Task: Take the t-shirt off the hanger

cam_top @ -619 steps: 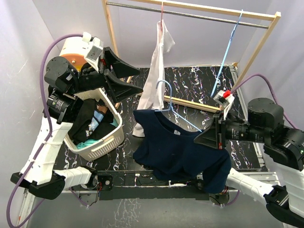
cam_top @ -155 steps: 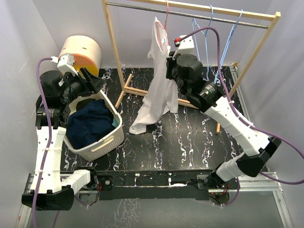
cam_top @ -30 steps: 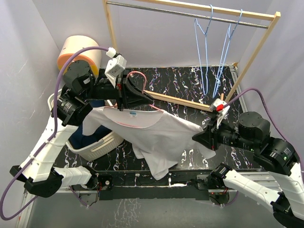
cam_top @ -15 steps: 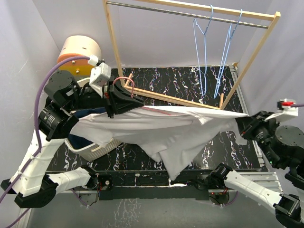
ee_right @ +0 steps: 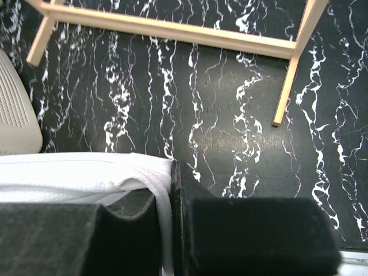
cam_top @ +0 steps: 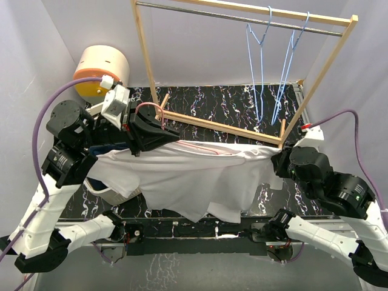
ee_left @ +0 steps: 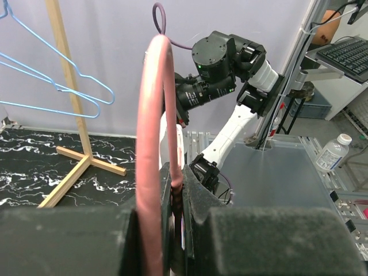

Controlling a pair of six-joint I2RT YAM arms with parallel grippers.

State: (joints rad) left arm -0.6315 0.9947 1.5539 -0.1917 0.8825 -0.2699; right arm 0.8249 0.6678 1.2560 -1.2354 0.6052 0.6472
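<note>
A white t-shirt (cam_top: 188, 176) hangs stretched across the middle of the top view, between my two grippers. Its left end sits on a pink hanger (cam_top: 150, 111). My left gripper (cam_top: 159, 130) is shut on that hanger just below the hook. In the left wrist view the pink hanger (ee_left: 152, 138) loops upward, its thin neck pinched by the left gripper (ee_left: 175, 192). My right gripper (cam_top: 280, 160) is shut on the shirt's right edge. In the right wrist view the white t-shirt (ee_right: 86, 169) runs in from the left and folds down into the right gripper (ee_right: 172, 192).
A wooden clothes rack (cam_top: 145, 66) stands behind, with two blue hangers (cam_top: 259, 54) on its rail. A white laundry basket (cam_top: 112, 193) holding dark clothing (cam_top: 112, 147) lies mostly under the shirt at left. An orange and beige cylinder (cam_top: 103, 65) sits at the back left.
My right gripper has pulled the shirt's edge rightward, drawing the cloth taut. My left gripper has drifted left with the hanger. The shirt now spans flat between them.
</note>
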